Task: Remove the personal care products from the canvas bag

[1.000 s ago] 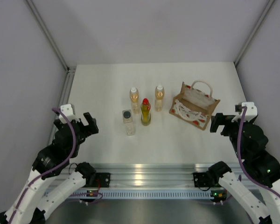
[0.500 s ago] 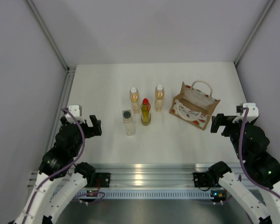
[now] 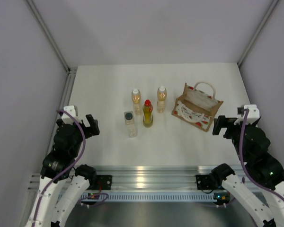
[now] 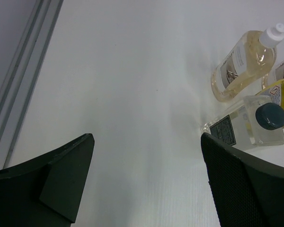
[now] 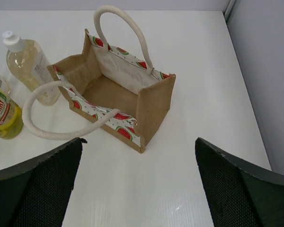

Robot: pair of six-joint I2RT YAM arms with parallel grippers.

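Four bottles stand outside the bag at mid-table: two amber ones with white caps (image 3: 136, 101) (image 3: 161, 98), a yellow one with a red cap (image 3: 147, 114) and a clear squarish one with a dark cap (image 3: 129, 124). The canvas bag (image 3: 197, 108) stands upright to their right. In the right wrist view the canvas bag (image 5: 118, 92) is open and its inside looks empty. My left gripper (image 3: 91, 126) is open and empty, left of the bottles; in its wrist view the left gripper (image 4: 146, 137) faces bare table. My right gripper (image 3: 219, 125) is open and empty, right of the bag.
A metal rail (image 3: 69, 90) runs along the table's left edge, with grey walls on both sides. In the right wrist view one rope handle (image 5: 52, 135) of the bag hangs forward over its front panel.
My left arm swung slightly right, then back left, with its gripper staying open. The right arm, the bottles and the bag have barely moved.
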